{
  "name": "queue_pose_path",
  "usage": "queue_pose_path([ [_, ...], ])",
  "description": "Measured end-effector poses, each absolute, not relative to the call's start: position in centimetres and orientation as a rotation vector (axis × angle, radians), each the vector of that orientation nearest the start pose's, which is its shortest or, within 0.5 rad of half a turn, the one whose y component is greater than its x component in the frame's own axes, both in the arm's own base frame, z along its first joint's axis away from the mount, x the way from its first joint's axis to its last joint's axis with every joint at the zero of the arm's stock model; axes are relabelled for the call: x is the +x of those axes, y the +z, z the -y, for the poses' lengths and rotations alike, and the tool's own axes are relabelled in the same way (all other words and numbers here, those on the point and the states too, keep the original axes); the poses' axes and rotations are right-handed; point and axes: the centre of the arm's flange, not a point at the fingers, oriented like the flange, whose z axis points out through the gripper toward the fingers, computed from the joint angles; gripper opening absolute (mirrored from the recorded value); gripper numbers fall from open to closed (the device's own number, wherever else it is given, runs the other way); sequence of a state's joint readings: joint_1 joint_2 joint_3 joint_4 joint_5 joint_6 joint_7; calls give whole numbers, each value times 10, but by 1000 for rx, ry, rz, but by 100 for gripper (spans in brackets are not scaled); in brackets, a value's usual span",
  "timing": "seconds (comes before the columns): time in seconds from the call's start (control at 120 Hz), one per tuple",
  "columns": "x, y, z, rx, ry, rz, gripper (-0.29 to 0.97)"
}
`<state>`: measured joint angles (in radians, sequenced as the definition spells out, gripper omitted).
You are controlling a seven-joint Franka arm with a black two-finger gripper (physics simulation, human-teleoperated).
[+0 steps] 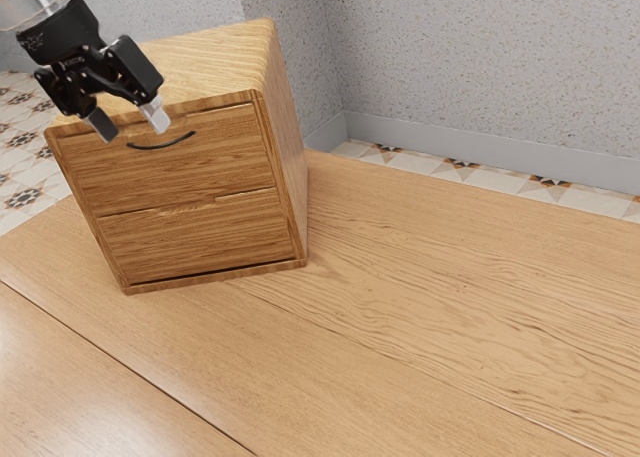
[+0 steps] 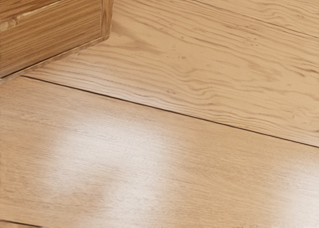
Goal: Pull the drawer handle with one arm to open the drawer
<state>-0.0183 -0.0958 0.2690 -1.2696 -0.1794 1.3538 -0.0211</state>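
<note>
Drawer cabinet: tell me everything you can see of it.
Light oak-look wooden cabinet, box-shaped, standing on the wooden table near the speckled wall. Two stacked drawer fronts: the upper drawer carries a thin dark curved handle; the lower drawer shows none. Both look shut. The open gripper hovers at its top front edge, just above the handle; contact unclear.

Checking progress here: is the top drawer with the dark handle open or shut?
Shut: the top drawer front sits flush with the cabinet, and the jaws stand apart just above its handle.
</note>
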Motion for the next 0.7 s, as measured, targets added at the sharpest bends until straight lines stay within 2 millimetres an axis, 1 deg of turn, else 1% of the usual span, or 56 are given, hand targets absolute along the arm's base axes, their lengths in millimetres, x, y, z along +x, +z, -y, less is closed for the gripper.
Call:
queue_pose_path([
  [0.05, 473, 785, -114, -3283, -315, 332, 68],
  [0.108, 478, 780, -113, -3284, -309, 269, 68],
  [0.208, 481, 778, -108, -3279, -315, 133, 68],
  [0.317, 479, 778, -116, -3238, -314, 5, 68],
  [0.417, 482, 776, -120, -3199, -323, -137, 68],
  [0.608, 518, 754, -110, -3102, -333, -448, 68],
  [0.7, 531, 746, -104, -3044, -329, -571, 68],
])
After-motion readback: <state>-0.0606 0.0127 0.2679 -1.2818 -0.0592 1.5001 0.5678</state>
